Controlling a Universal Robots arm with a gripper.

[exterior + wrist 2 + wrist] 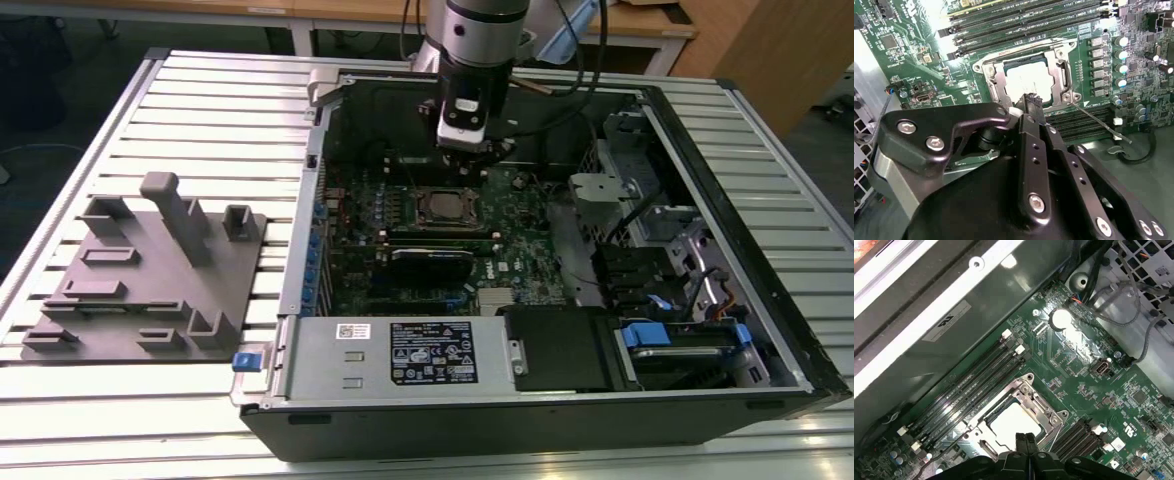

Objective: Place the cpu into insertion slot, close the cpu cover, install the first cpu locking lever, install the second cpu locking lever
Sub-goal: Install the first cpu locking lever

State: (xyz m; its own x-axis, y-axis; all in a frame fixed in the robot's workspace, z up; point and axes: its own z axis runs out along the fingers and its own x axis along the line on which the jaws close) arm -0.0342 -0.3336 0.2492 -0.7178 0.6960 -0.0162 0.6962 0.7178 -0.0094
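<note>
The cpu (1029, 79) lies flat in the insertion slot (447, 208) on the green board, its pale metal top showing in both wrist views. The silvery cpu cover (1060, 75) lies down around the cpu (1013, 424), framing it. A thin wire locking lever (1099, 123) sticks out from the socket's corner over the black memory slots, its hooked end free. My gripper (1031, 101) hangs just above the socket's edge, fingers pressed together with nothing between them. In the exterior view the gripper (470, 148) sits a little behind the socket.
Long black memory slots (969, 385) flank the socket on both sides. The case walls (314, 160) and drive bays (641, 250) hem in the board. A labelled power supply box (400, 352) closes the front. A grey fixture plate (147, 270) lies at the exterior view's left.
</note>
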